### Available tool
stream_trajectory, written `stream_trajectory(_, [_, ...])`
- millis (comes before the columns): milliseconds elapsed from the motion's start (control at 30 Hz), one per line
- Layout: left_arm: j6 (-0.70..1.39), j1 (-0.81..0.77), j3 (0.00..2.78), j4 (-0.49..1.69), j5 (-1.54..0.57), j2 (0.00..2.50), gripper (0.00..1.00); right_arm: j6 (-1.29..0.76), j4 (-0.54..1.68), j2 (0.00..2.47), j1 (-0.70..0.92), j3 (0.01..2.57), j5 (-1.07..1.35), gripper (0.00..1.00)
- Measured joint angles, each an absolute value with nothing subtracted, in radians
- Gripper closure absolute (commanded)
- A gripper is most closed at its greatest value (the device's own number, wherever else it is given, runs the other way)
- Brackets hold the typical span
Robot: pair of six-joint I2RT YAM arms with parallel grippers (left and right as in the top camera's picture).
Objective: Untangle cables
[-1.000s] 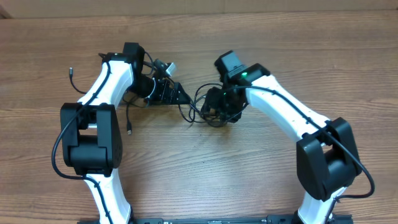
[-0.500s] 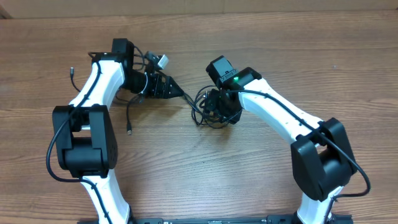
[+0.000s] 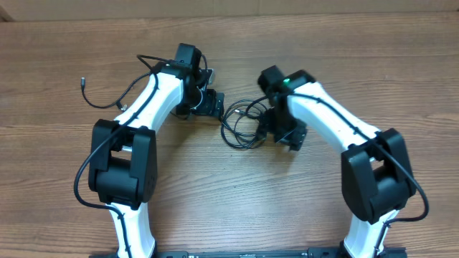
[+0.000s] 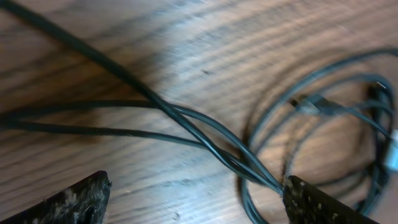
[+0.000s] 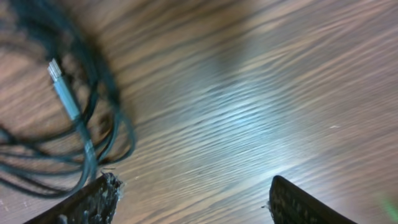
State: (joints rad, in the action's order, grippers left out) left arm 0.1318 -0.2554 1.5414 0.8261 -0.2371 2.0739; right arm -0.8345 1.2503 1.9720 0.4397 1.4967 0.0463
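The cables [image 3: 242, 126] lie in a loose tangle of loops on the counter [image 3: 215, 204], about midway between its left and right edges and between the two sets of jaws. The left jaws stand apart, low over the wood on the side of the tangle toward the left edge. Several strands run through the gap between them, unclamped. The right jaws also stand apart, on the side toward the right edge, with only bare wood between them and the loops just beside. A silvery plug [image 5: 56, 70] rests among those loops. One thin cable end [image 3: 83, 85] lies well apart, toward the far left corner.
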Motion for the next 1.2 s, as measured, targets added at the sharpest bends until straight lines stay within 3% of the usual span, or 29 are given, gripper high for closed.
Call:
stream_trajectory(33, [0.148, -0.257, 1.54, 0.82, -0.216, 2.074, 0.12, -0.835, 1.256, 1.972, 0.427, 1.504, 0.044, 0.23])
stream_trajectory(133, [0.186, -0.255, 1.528, 0.796, -0.163, 2.074, 0.12, -0.834, 1.247, 1.972, 0.426, 1.513, 0.048, 0.4])
stream_trajectory(300, [0.204, -0.255, 1.489, 0.748, -0.141, 2.074, 0.12, -0.85, 1.154, 1.972, 0.453, 1.51, 0.117, 0.51])
stream_trajectory(533, [0.208, -0.255, 1.478, 0.735, -0.146, 2.074, 0.09, -1.036, 1.004, 1.971, 0.524, 1.41, 0.151, 0.53])
stream_trajectory(900, [0.209, -0.255, 1.478, 0.725, -0.15, 2.074, 0.02, -1.371, 0.975, 1.971, 0.627, 1.404, 0.033, 0.49])
stream_trajectory(1200, [0.208, -0.269, 1.478, 0.724, -0.169, 2.074, 0.03, -1.43, 0.957, 1.971, 0.627, 1.328, -0.033, 0.48])
